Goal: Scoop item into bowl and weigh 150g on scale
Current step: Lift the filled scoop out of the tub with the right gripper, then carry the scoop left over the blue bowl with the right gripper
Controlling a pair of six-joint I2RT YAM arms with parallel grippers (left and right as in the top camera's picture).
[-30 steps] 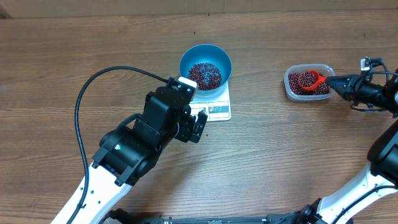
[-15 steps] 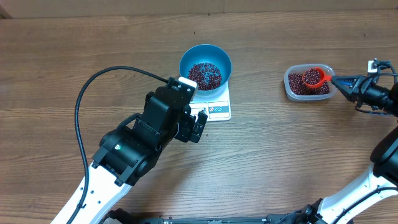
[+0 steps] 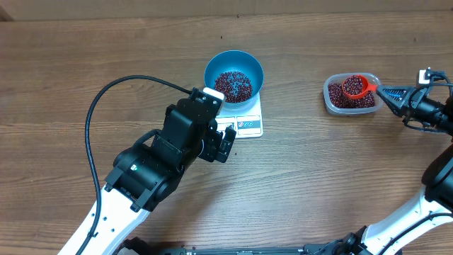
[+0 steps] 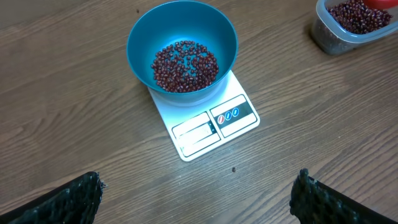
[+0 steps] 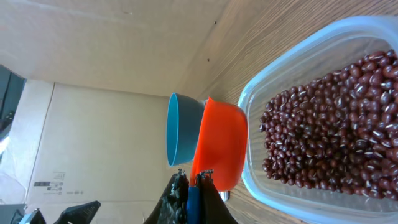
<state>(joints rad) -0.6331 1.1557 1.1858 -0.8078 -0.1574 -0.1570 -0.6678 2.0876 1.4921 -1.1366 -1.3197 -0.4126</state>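
Wood table (image 3: 71,71), bare apart from the task setup. The left arm is parked with the left claw (image 4: 199,199) spread wide and holding nothing. It looks placed to keep its camera on the readout without blocking the pour path.

Just ahead of that claw is the white scale (image 4: 214,124), display strip facing it; the digits are too small to read. The blue bowl (image 4: 140,37) sits on the far half of the scale, so the weight should register as fill goes in.

The right claw (image 5: 191,196) is clamped tight on the handle of the orange scoop (image 3: 354,86). The cup sticks out ahead of the fingers over the clear tub (image 3: 333,103), probably so spills fall back into the stock. The bowl is well beyond the scoop tip.

Beans (image 4: 185,65) are small, dark maroon and loose. They form a thin layer on the bowl floor with blue showing through, so the bowl is likely short of target. There is a deeper bed in the tub and a load in the scoop cup. Next is probably carrying it to the bowl, kept level.
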